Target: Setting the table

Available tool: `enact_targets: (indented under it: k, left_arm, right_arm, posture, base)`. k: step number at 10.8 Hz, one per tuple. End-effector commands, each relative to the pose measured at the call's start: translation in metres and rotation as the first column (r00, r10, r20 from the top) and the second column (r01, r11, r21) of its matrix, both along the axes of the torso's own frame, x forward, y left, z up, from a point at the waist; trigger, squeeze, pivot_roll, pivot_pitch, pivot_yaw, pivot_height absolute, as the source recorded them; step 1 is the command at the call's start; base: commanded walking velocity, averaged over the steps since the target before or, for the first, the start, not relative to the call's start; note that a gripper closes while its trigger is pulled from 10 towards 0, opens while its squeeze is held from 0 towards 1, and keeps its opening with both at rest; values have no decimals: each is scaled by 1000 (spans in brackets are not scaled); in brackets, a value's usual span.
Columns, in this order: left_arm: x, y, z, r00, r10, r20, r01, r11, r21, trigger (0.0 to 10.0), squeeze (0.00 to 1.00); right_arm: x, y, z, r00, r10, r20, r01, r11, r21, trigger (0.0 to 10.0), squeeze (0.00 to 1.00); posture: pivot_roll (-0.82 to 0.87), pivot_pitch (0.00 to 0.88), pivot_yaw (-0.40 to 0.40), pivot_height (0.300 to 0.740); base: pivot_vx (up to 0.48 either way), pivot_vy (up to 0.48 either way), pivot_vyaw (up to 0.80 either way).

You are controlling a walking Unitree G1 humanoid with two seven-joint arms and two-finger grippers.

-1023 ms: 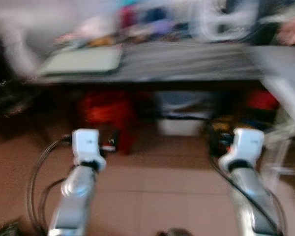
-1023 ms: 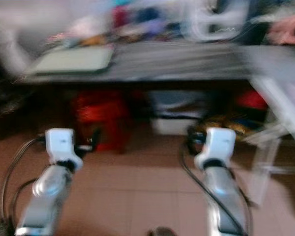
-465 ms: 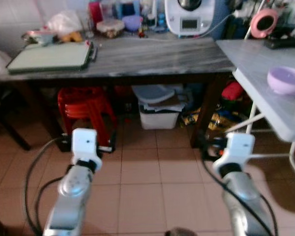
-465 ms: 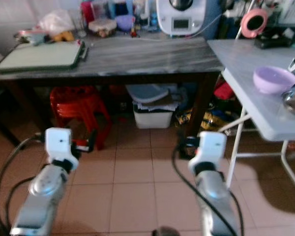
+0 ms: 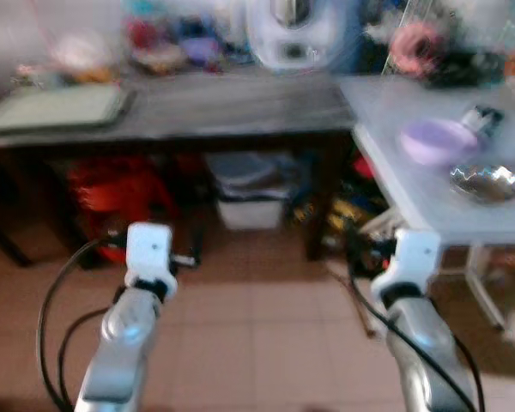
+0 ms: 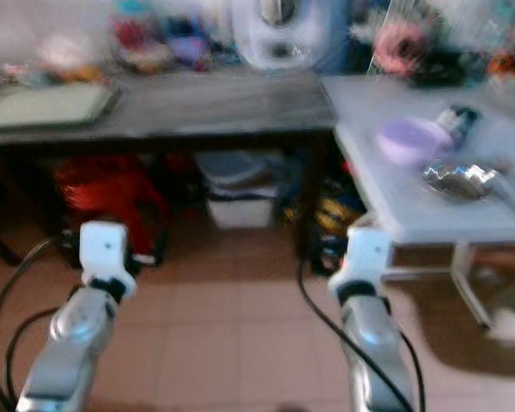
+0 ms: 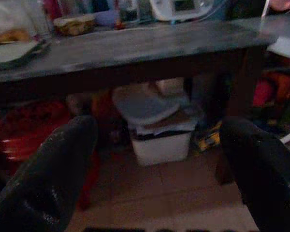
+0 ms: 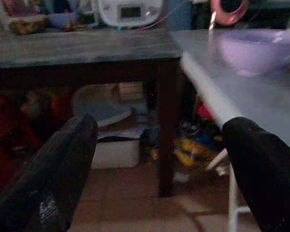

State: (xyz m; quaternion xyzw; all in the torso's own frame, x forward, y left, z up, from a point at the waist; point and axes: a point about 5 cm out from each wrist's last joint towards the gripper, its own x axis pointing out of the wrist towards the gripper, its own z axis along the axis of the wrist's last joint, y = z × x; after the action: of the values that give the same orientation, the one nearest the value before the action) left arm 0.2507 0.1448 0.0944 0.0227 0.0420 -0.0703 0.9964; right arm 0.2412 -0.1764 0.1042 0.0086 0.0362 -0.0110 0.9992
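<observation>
Both hands empty, fingers spread wide. Left hand (image 7: 150, 183) and right hand (image 8: 159, 183) are held a little above table height over the tiled floor (image 5: 257, 343), well short of any surface.

Tableware lies ahead and to the robot's right on the white counter (image 5: 429, 197), so the right hand is the nearer one. On it: lilac bowl (image 5: 433, 140), round, smooth, plastic-looking; just beside it on the near side, a shiny metal dish (image 5: 487, 180), shallow. The head views are blurred, so I can't tell finer detail.

Straight ahead is the dark streaked counter (image 5: 240, 107) with a pale green tray (image 5: 56, 107) at its left end and a white appliance (image 5: 292, 30) at the back. Red stools (image 5: 112, 193) and a lidded bin (image 5: 249, 193) sit underneath.

My read: approach phase, with a turn to the right needed before any reach.
</observation>
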Motion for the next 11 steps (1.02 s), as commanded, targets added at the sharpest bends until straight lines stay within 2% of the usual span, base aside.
enact_targets:
  k: [1,5,7,8,9,11]
  left_arm:
    - [2,-3,4,1000,-18,5,18,1000,-3,10000,0]
    - [2,-4,3,1000,-22,-5,22,1000,3,10000,0]
    - [3,-5,7,1000,-18,16,18,999,-36,10000,0]
    - [4,-3,8,1000,-2,29,4,999,-52,10000,0]
    - [4,-2,9,999,-2,33,3,999,-44,10000,0]
    - [5,0,9,1000,7,30,-6,999,-36,10000,0]
  right_arm:
    - [1,-3,9,999,-4,43,5,1000,-17,10000,0]
    - [3,1,8,999,11,39,-11,1000,-8,10000,0]
    - [4,4,10,998,46,50,-45,999,-20,10000,0]
    - [4,5,10,997,55,53,-54,998,-33,10000,0]
    - [5,7,11,996,72,57,-69,996,-51,10000,0]
    - [7,8,11,996,72,58,-70,997,-25,10000,0]
  posture:
    - [-42,0,53,740]
    - [-38,0,50,740]
    - [-40,0,48,740]
    - [-37,0,45,740]
    - [-36,0,43,740]
    - [-34,0,41,740]
  base:
    - [409,-247,0]
    - [421,-61,0]
    - [457,0,0]
    - [0,0,0]
    - [0,0,800]
    - [0,0,209]
